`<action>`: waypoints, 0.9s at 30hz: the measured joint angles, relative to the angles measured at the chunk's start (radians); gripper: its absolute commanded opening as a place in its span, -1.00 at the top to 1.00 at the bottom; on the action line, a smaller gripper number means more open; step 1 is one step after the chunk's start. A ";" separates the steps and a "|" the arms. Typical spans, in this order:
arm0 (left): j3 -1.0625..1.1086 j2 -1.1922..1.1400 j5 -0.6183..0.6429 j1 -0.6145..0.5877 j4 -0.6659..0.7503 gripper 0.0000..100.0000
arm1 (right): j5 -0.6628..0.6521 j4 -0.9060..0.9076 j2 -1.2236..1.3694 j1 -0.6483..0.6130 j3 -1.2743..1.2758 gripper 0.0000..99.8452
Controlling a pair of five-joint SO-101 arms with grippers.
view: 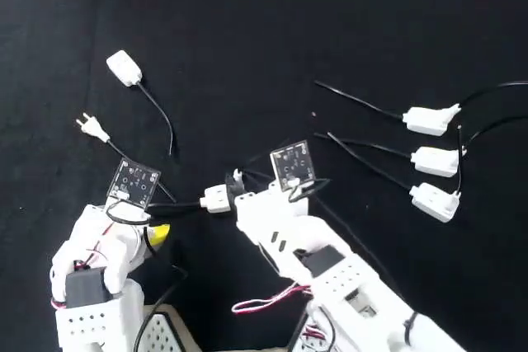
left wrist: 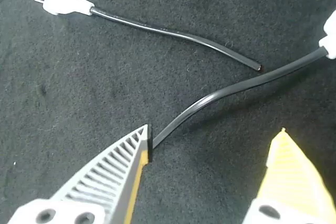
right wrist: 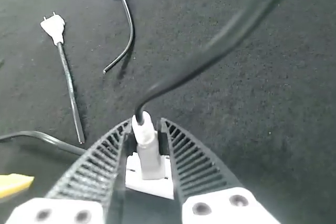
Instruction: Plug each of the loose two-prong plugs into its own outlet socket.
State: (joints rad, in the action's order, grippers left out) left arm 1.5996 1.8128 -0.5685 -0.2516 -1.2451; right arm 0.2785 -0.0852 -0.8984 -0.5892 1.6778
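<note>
Right fingers (right wrist: 100,171) clamped on a white two-prong plug (right wrist: 148,156); left fingers (left wrist: 105,182) spread wide, empty.
The held plug looks light and hard with a smooth shell; its stiff black cord (right wrist: 210,51) may tug it askew, so grip the body. A socket (view: 216,198) lies just beside it, a loose plug (view: 92,128) well apart, three sockets (view: 435,160) farther off across open tabletop (view: 330,39), no edge near.
</note>
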 measured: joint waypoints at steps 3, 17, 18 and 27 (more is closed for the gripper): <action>0.000 0.000 0.000 0.000 0.000 0.29 | 0.000 -0.017 0.028 0.000 0.000 0.98; 0.000 0.000 0.000 0.000 0.000 0.29 | -0.034 -0.023 0.037 0.071 0.000 0.98; 0.000 0.000 0.000 0.000 0.000 0.29 | -0.034 -0.023 0.037 0.071 0.000 0.98; 0.000 0.000 0.000 0.000 0.000 0.29 | -0.034 -0.023 0.037 0.014 0.000 0.98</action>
State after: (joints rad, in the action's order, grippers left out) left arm 1.5996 1.8128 -0.5685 -0.2516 -1.2451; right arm 0.2447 -0.1082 -0.8615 -0.5754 1.6778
